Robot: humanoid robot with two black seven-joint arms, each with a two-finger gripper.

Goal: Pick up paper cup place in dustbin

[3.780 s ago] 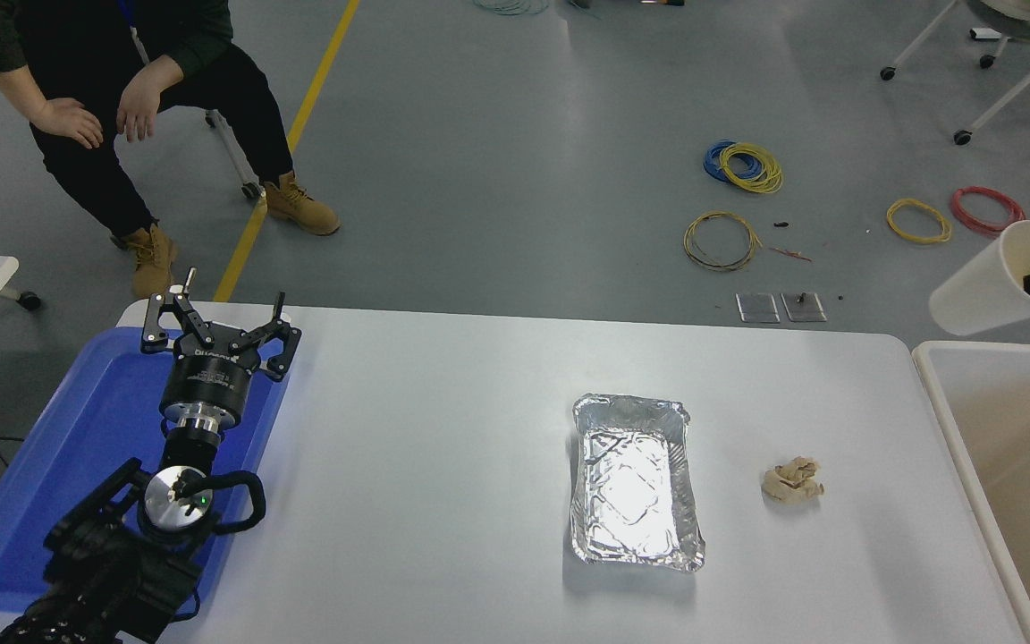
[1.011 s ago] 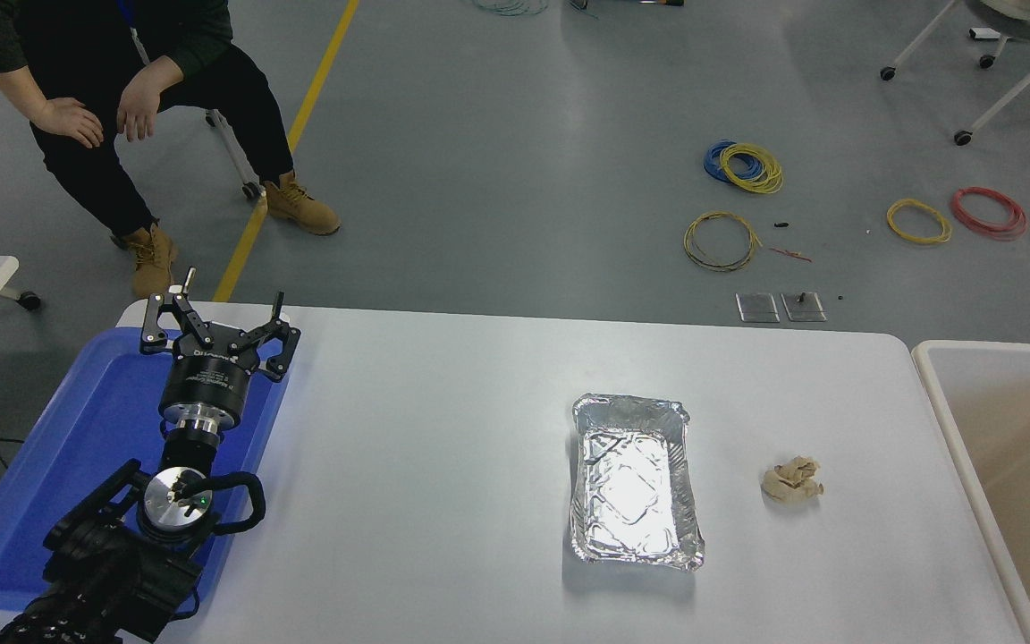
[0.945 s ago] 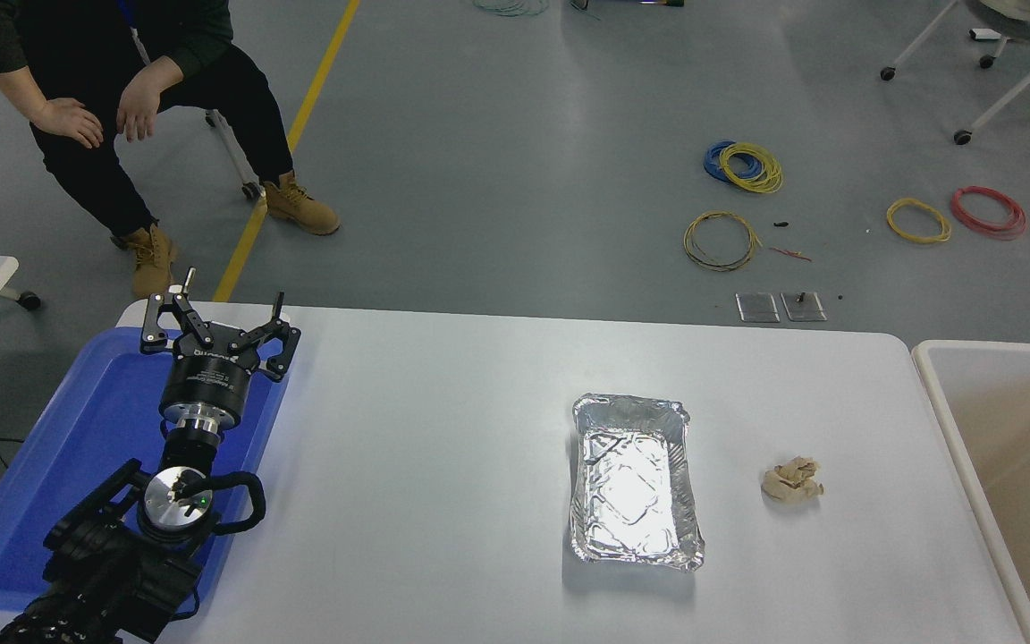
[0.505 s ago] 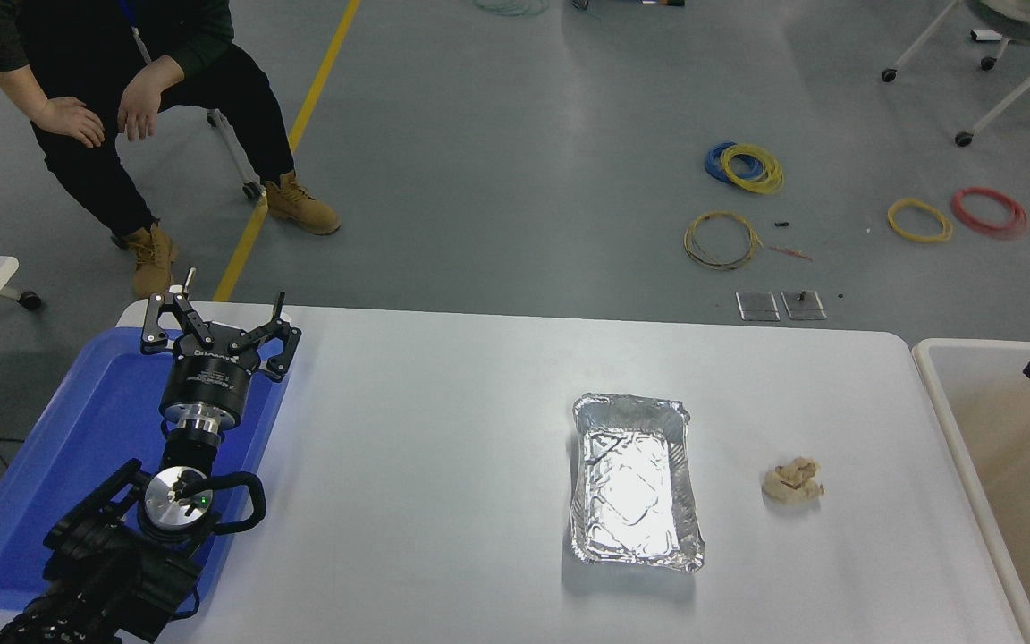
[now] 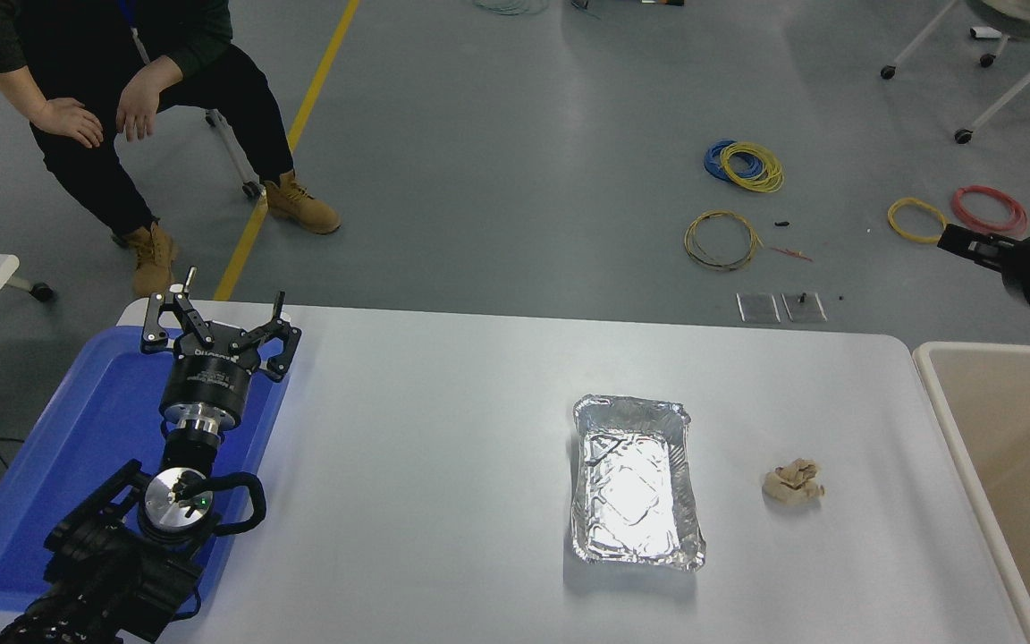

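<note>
Left arm: parked at the lower left, over the blue tray (image 5: 77,447) that lies on the table's (image 5: 443,429) left edge.
Left jaws (image 5: 218,324): spread wide, nothing between them, pointing toward the table's far edge.
Right arm: comes in at the right edge, raised above the far left corner of the dustbin (image 5: 944,420).
Right jaws (image 5: 971,246): only a dark tip and part of the wrist show before the picture's edge cuts them off; I cannot tell whether they are spread or closed, and I see nothing held in the part that shows.
Paper cup: I cannot see it anywhere, neither on the table nor in the visible part of the dustbin.
Dustbin: stands just beside the table's right edge, white rim, beige inside; only its left part is in view.
Foil tray (image 5: 636,483): on the table right of centre, long side running away from me.
Paper wad (image 5: 793,482): crumpled, tan, on the table between the foil tray and the dustbin, touching neither.
Person (image 5: 104,98): seated beyond the table's far left corner, dark clothes, tan boots, hands resting near the knees.
Floor: coils of wire (image 5: 743,167) in blue, yellow and red lie beyond the table's far right side.
</note>
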